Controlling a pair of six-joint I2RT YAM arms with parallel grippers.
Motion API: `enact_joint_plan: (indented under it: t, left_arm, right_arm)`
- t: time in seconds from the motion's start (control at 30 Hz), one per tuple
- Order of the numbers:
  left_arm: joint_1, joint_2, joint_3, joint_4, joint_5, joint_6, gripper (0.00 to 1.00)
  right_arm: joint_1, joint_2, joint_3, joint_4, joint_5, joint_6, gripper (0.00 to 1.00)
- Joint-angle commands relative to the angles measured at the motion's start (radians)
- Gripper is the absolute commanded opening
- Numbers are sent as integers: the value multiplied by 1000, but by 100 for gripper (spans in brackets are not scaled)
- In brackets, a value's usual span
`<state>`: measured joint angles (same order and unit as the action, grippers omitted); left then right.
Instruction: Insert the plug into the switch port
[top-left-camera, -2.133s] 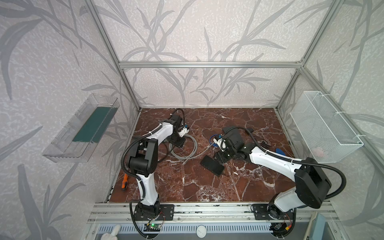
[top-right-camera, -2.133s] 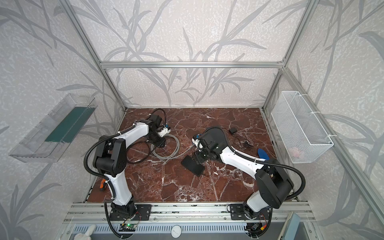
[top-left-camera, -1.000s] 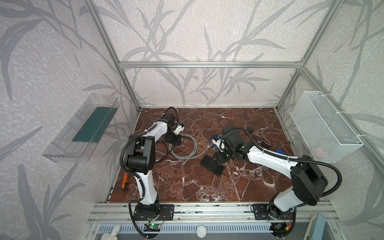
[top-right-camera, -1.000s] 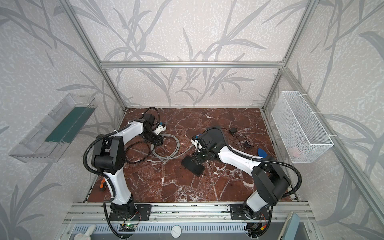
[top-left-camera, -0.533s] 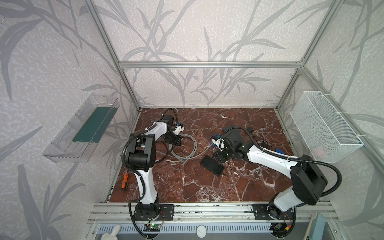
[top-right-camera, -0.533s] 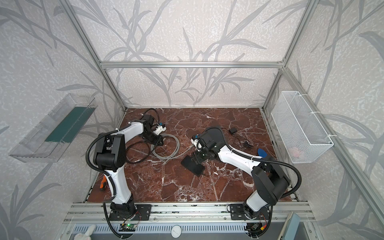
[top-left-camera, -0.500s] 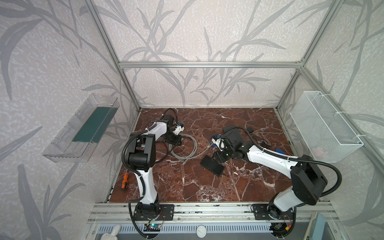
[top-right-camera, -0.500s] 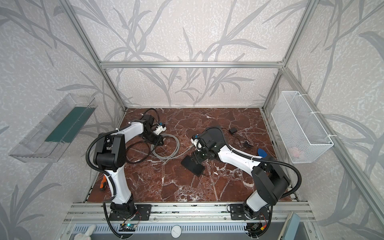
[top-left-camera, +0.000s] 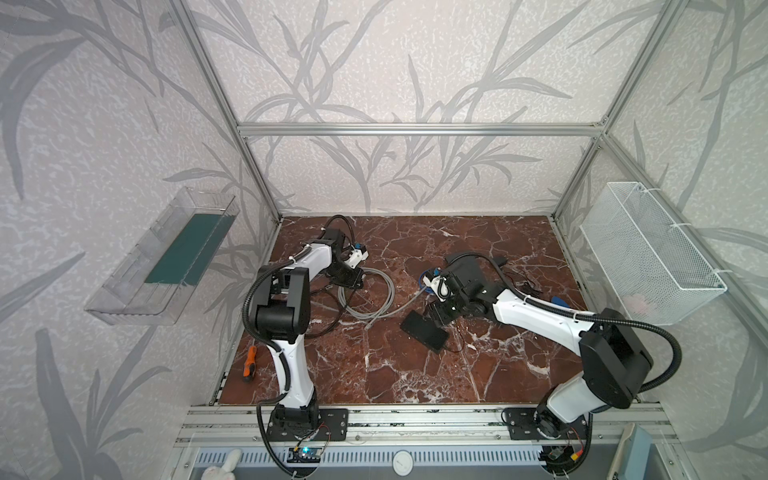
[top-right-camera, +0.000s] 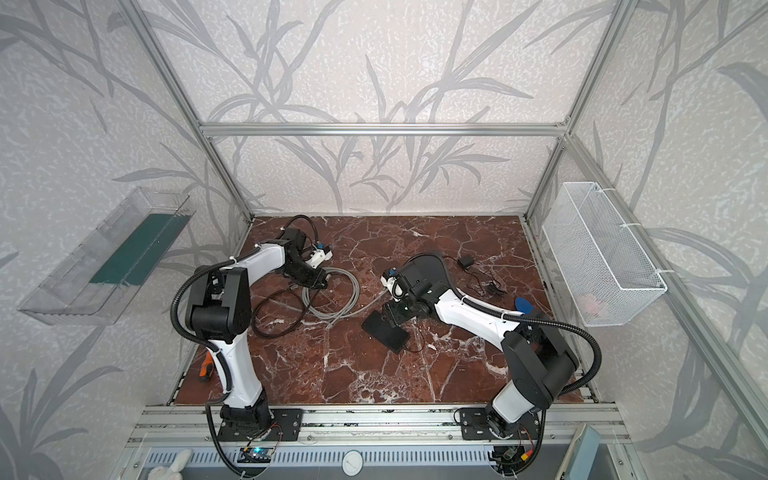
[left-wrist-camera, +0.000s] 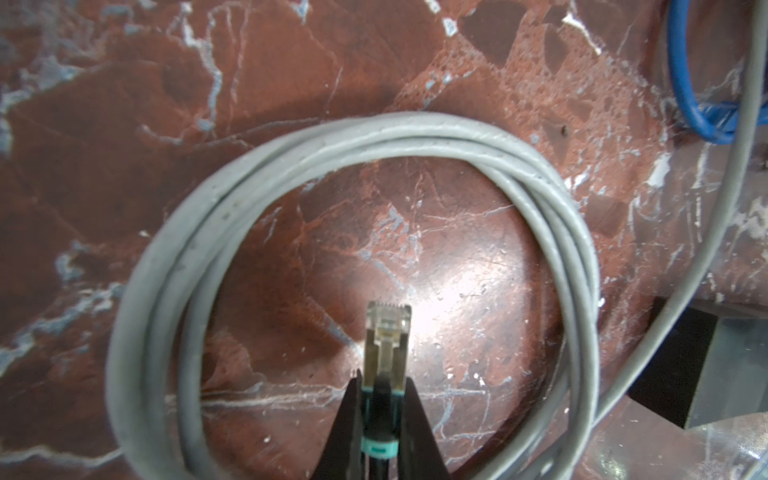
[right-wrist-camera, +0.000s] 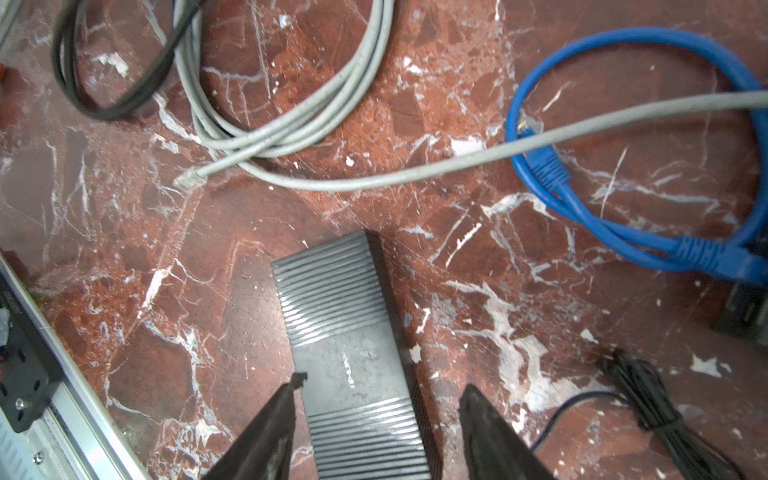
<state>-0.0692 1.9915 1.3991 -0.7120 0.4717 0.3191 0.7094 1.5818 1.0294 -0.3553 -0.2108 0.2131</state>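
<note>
In the left wrist view a clear plug (left-wrist-camera: 388, 332) with a black and teal boot sticks out from between the fingers of my left gripper (left-wrist-camera: 382, 386), which is shut on the boot, above the grey cable coil. In both top views that gripper (top-left-camera: 349, 276) (top-right-camera: 311, 276) is at the back left. The switch (right-wrist-camera: 345, 340) is a flat black ribbed box lying mid-table (top-left-camera: 424, 331) (top-right-camera: 384, 328). My right gripper (right-wrist-camera: 383, 385) is open, with one finger on each side of the switch's near end (top-left-camera: 440, 316). The switch port is hidden.
A grey cable coil (top-left-camera: 365, 291) with a loose clear end (right-wrist-camera: 190, 179) lies between the arms. A blue cable (right-wrist-camera: 623, 208), a black cable loop (top-right-camera: 274, 311) and a black adapter with thin wire (top-right-camera: 465, 262) lie around. An orange screwdriver (top-left-camera: 250, 360) lies at front left.
My left gripper has drawn slightly towards the back left and its jaws have closed on the plug's boot. The right arm and the switch have stayed put.
</note>
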Motion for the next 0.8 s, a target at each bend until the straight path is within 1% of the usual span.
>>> enact_joint_plan:
  t: [0.0, 0.13, 0.27, 0.33, 0.43, 0.53, 0.63, 0.77]
  left_arm:
    - [-1, -39, 6, -40, 39, 34, 9]
    - [-37, -106, -6, -72, 6, 37, 9]
    - [-138, -205, -64, -78, -40, 45, 10]
    - [-187, -246, -98, -76, -54, 49, 10]
    - [-253, -293, -133, -84, -37, 53, 10]
    - [-315, -338, -178, -76, -46, 60, 10]
    - [-364, -369, -206, -70, -57, 61, 10]
    - [-405, -390, -222, -40, -57, 57, 10]
  right_arm:
    - [-4, 17, 53, -26, -28, 19, 62]
    - [-8, 37, 91, -30, -59, 71, 62]
    - [-31, 57, 102, -3, -107, 172, 62]
    - [-54, 57, 79, 52, -151, 236, 61]
    - [-100, 52, 23, 179, -235, 363, 61]
    - [-139, 48, -17, 278, -302, 475, 61]
    - [-145, 52, -32, 361, -357, 540, 60]
    - [-143, 105, -53, 505, -464, 688, 54]
